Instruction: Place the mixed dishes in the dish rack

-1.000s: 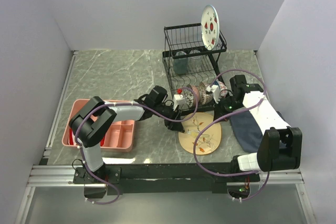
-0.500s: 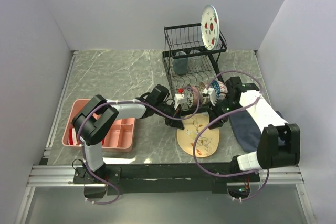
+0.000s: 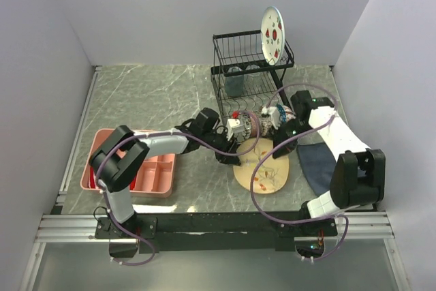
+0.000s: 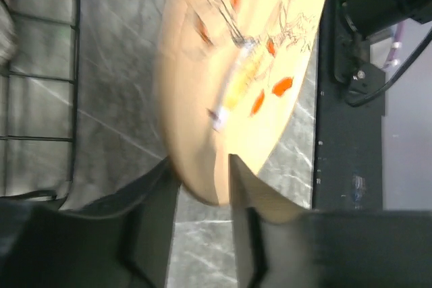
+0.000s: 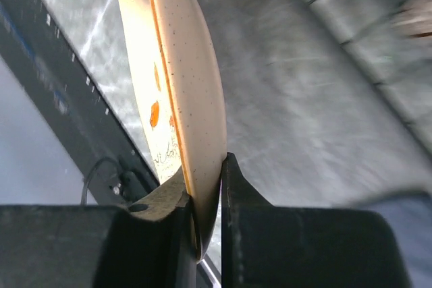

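Note:
The tan plate (image 3: 266,167) with a painted twig pattern is held tilted above the table in front of the dish rack (image 3: 251,76). My left gripper (image 3: 229,157) is open around its left rim; the left wrist view shows the rim (image 4: 250,52) between the fingers (image 4: 202,170). My right gripper (image 3: 281,142) is shut on its far right rim (image 5: 196,99), the jaws (image 5: 206,173) clamping the edge. The white watermelon plate (image 3: 273,34) stands upright on the rack's upper shelf. The pinkish-brown bowl (image 3: 255,122) and the blue bowl (image 3: 279,115) sit at the rack's lower front.
A pink compartment tray (image 3: 136,168) lies at the near left. A dark blue-grey cloth (image 3: 317,165) lies under the right arm. The black mounting rail (image 3: 218,223) runs along the near edge. White walls close in the sides and back.
The tan plate has shifted right and tilted up off the table. My right gripper has moved back toward the rack, and my left gripper has followed the plate's left rim.

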### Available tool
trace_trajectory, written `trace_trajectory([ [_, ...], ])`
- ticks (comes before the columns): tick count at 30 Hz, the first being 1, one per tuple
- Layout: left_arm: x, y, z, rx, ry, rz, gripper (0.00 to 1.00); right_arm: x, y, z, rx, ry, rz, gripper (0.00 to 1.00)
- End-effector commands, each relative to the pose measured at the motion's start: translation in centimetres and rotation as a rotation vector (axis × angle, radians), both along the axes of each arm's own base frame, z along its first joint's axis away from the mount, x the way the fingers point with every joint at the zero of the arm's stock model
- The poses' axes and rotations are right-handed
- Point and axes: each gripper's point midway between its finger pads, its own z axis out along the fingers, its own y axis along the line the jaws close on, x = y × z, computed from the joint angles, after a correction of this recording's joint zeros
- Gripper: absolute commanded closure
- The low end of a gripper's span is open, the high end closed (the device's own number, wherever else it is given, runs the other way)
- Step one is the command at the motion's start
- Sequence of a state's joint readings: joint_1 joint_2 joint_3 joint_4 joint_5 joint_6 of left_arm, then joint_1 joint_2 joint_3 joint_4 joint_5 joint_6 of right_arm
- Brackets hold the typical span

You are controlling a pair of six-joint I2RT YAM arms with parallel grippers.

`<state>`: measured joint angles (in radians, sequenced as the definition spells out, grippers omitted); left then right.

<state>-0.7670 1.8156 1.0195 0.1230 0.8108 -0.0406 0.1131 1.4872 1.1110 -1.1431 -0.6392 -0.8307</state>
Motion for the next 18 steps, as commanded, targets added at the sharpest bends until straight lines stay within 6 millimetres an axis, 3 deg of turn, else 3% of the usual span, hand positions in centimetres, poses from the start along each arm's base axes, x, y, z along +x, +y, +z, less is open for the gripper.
trace_trajectory([
  [1, 3.3, 1.6, 5.2, -0.052, -0.193, 0.087, 0.52, 2.8, 1.2, 9.8, 0.092, -0.216, -0.125, 1.00],
  [3, 5.2, 4.0, 6.1, -0.047, -0.204, 0.173, 0.50, 3.7, 1.4, 12.9, 0.114, -0.274, -0.217, 1.00],
  [4, 6.2, 5.1, 6.8, -0.042, -0.226, 0.226, 0.45, 4.9, 1.5, 16.1, 0.124, -0.397, -0.243, 1.00],
  [6, 8.0, 8.1, 8.8, -0.053, -0.284, 0.334, 0.42, 5.7, 1.8, 19.7, 0.162, -0.489, -0.336, 1.00],
  [7, 8.9, 9.4, 10.3, -0.056, -0.336, 0.389, 0.41, 7.3, 1.9, 22.7, 0.185, -0.608, -0.378, 1.00],
  [9, 10.1, 11.3, 10.8, -0.032, -0.384, 0.456, 0.38, 8.2, 2.2, 25.9, 0.251, -0.675, -0.489, 1.00],
  [10, 10.9, 12.4, 11.3, -0.013, -0.417, 0.520, 0.37, 9.4, 2.4, 28.7, 0.303, -0.762, -0.527, 1.00],
  [12, 12.0, 13.6, 11.2, 0.008, -0.408, 0.603, 0.35, 10.6, 2.5, 31.6, 0.350, -0.828, -0.652, 1.00],
  [13, 12.3, 14.0, 11.1, 0.018, -0.401, 0.635, 0.35, 11.4, 2.8, 34.2, 0.419, -0.895, -0.694, 1.00],
  [15, 12.6, 14.5, 11.1, -0.005, -0.341, 0.690, 0.36, 12.7, 3.1, 36.3, 0.437, -0.970, -0.780, 1.00],
  [16, 12.4, 14.4, 11.2, -0.016, -0.331, 0.693, 0.37, 13.2, 3.2, 38.7, 0.477, -1.033, -0.824, 1.00],
  [18, 11.6, 14.2, 11.0, -0.032, -0.306, 0.676, 0.37, 14.8, 2.8, 40.5, 0.458, -1.091, -0.966, 1.00],
])
